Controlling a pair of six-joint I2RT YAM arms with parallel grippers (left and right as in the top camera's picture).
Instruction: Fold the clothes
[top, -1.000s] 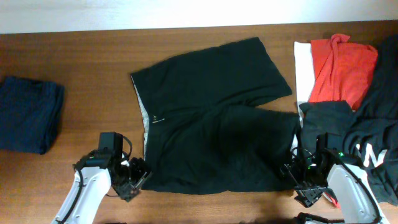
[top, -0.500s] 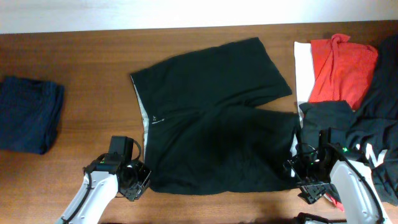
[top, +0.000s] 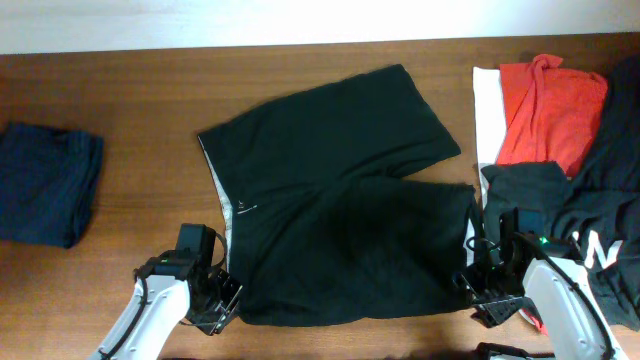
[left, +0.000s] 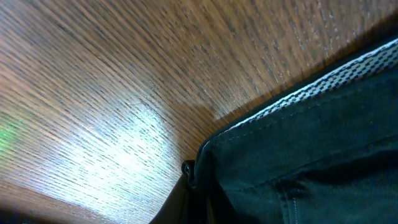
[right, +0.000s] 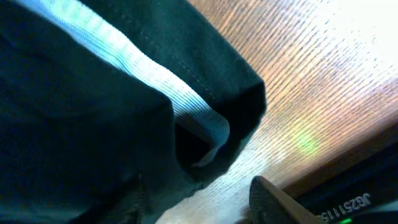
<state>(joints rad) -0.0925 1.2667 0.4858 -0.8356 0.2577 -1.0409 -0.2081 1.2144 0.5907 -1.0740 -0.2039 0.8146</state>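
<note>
- The black shorts are being kept spread flat in the middle of the wooden table, waistband to the left and both legs pointing right.
- The near waistband corner is being pinched by the left gripper. Its fingers are barely showing in the wrist view, but the cloth is sitting right at the tips.
- The near leg's hem corner is being closed on by the right gripper, and the fabric is not yet being held between its still-open fingers.
- A folded navy garment is being left at the far left.
- A red top, something white and a black lettered garment are being piled at the right edge.
</note>
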